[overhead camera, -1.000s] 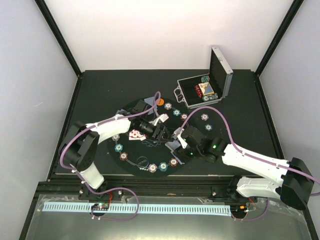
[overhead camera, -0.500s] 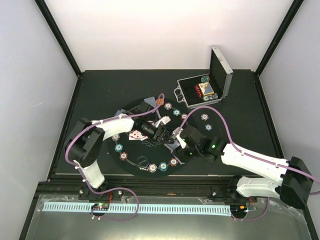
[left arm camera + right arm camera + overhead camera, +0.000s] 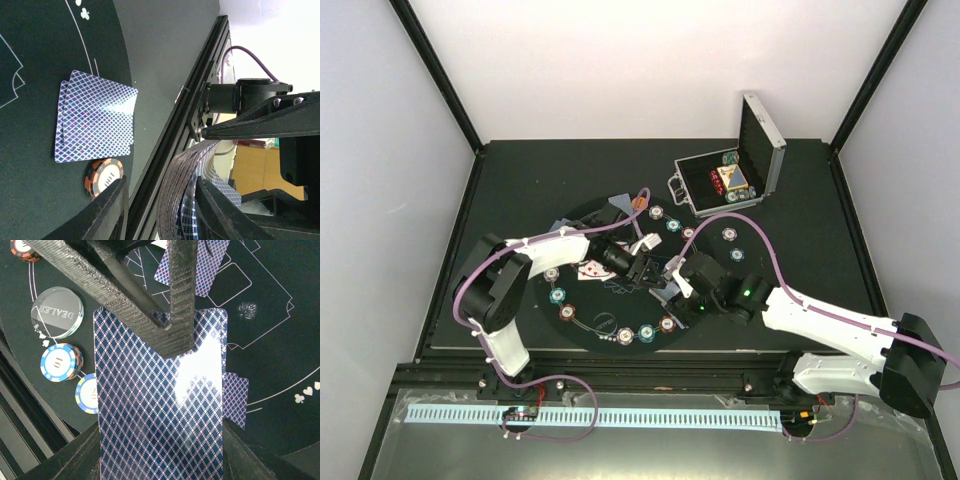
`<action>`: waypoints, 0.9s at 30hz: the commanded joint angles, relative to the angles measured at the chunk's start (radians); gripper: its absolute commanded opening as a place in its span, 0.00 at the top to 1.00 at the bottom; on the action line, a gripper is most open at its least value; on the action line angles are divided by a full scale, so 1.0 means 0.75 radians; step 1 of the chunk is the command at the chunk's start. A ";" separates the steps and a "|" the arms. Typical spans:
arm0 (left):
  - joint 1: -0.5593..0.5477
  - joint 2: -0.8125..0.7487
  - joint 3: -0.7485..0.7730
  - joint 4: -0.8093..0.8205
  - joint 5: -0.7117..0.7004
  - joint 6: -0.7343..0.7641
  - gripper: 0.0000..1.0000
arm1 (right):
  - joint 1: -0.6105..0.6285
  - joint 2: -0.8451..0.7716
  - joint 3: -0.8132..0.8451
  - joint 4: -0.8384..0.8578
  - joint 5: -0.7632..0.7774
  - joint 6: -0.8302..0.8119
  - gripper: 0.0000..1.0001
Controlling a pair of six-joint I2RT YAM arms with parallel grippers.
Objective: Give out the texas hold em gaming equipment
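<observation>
Right gripper (image 3: 161, 454) | card deck (image 3: 150, 390) between jaws | left gripper (image 3: 160, 186) straddling it

A matte black tabletop (image 3: 540, 170) fills the middle of the overhead view. A plain white back wall (image 3: 640, 60) rises at 12 o'clock, with a pale left wall (image 3: 370, 200) at 9 o'clock and a right wall (image 3: 920, 220) at 3 o'clock. A black frame post (image 3: 432, 70) slants up at 11 o'clock. At 6 o'clock a black rail (image 3: 650, 375) borders a grey metal shelf (image 3: 440, 445). The light is even and soft.
</observation>
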 commanded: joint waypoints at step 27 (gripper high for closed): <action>0.091 -0.033 0.035 -0.092 0.087 0.090 0.92 | 0.008 0.001 0.038 0.027 0.030 -0.009 0.44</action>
